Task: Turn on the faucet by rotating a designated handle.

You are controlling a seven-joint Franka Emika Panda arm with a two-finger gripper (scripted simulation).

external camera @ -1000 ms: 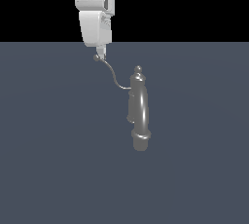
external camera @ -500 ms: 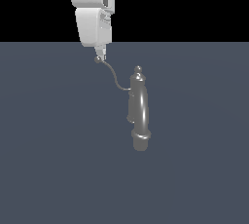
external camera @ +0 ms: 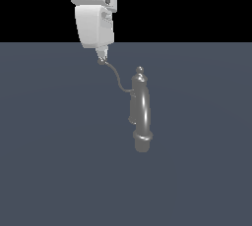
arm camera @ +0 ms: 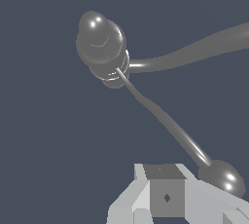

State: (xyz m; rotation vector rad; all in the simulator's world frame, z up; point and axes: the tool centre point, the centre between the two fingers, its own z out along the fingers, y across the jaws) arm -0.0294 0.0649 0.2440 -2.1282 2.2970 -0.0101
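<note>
The grey faucet point(external camera: 140, 103) stands upright with its knob finial on top and its arched spout ending in a collared cylinder point(external camera: 142, 141). The thin curved handle point(external camera: 117, 78) runs from the body up to the exterior view's left and ends in a small ball tip point(external camera: 102, 62). My gripper point(external camera: 102, 56) hangs straight down onto that ball tip, fingers together, touching it but not around it. In the wrist view the handle point(arm camera: 165, 121) runs from the faucet body point(arm camera: 101, 45) to the ball tip point(arm camera: 224, 177), right beside my gripper point(arm camera: 165, 191).
The faucet stands on a flat dark blue-grey floor point(external camera: 54, 171). In the wrist view a thicker curved grey bar point(arm camera: 204, 45) leaves the faucet body sideways. Nothing else stands nearby.
My gripper and the handle's ball tip have shifted slightly toward the exterior view's right and down. The faucet body has not moved.
</note>
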